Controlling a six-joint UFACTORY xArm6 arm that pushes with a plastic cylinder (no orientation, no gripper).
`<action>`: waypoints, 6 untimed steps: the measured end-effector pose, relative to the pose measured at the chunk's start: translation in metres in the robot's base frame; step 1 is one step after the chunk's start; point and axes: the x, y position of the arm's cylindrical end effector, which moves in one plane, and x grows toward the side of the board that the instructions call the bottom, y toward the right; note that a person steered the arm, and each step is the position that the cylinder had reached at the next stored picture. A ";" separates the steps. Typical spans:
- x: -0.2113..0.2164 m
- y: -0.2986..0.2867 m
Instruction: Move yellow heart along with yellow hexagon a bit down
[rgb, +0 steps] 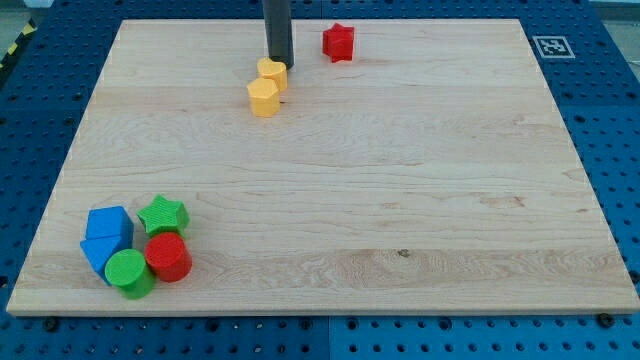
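A yellow heart (272, 73) lies near the top of the wooden board (400, 180), left of centre. A yellow hexagon (263, 97) sits just below it and a little to the left, touching it. My tip (279, 60) stands right behind the heart's upper edge, touching or nearly touching it. The dark rod rises out of the view's top.
A red star (338, 42) lies to the right of my tip near the top edge. At the bottom left is a cluster: a blue cube (108, 224), a blue triangle (97, 252), a green star (162, 214), a red cylinder (168, 257) and a green cylinder (128, 272).
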 end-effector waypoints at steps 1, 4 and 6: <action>0.001 0.000; 0.031 -0.023; 0.052 -0.037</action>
